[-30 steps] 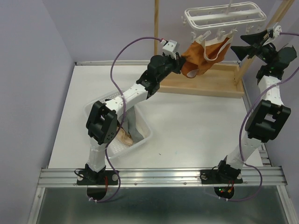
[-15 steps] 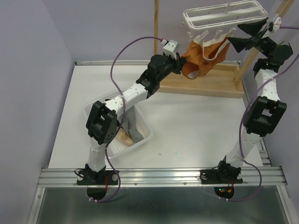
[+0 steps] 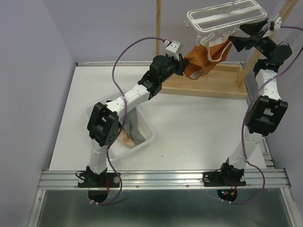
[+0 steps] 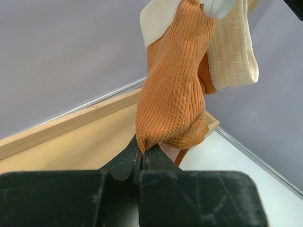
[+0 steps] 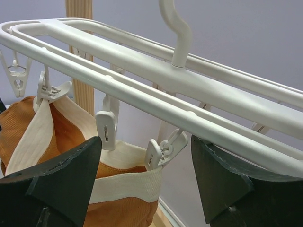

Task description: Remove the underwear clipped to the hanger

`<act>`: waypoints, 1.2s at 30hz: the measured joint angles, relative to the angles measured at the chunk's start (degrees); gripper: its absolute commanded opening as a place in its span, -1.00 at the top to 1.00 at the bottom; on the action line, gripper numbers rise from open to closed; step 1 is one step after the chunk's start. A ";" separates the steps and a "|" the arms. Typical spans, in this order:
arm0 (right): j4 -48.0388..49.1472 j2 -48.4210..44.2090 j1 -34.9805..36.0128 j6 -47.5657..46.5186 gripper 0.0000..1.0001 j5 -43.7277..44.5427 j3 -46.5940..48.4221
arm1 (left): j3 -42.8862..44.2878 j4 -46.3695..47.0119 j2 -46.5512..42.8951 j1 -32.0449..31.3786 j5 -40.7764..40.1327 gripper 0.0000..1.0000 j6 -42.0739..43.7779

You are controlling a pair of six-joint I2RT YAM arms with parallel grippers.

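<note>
The white hanger (image 3: 226,18) hangs at the top right from a wooden stand. A rust-orange underwear (image 3: 202,59) with a cream waistband hangs from its clip pegs (image 5: 163,149). My left gripper (image 3: 182,62) is shut on the underwear's lower left corner (image 4: 173,101). My right gripper (image 3: 242,37) is open just under the hanger's right part, its fingers (image 5: 66,177) on either side of a peg that holds the waistband (image 5: 128,182), not touching it.
A clear plastic bin (image 3: 142,142) at the left holds grey and cream-beige garments. The wooden stand's base tray (image 3: 208,87) lies under the hanger, with upright posts (image 3: 158,19) on both sides. White tabletop (image 3: 199,127) spreads in front.
My right gripper has risen and moved left, up to the hanger's pegs. The left gripper has kept its hold on the orange underwear without moving.
</note>
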 measured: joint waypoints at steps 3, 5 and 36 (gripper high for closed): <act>0.09 0.57 0.07 0.46 -0.56 0.15 0.79 | 0.15 -0.20 0.00 0.00 0.02 1.00 0.00; 0.15 0.98 0.09 0.72 -0.50 0.31 1.40 | 0.42 -0.39 0.00 0.00 0.04 1.00 -0.02; 0.42 -4.28 0.11 1.62 -0.65 2.21 -8.87 | 1.11 -0.85 0.00 0.00 0.55 1.00 0.02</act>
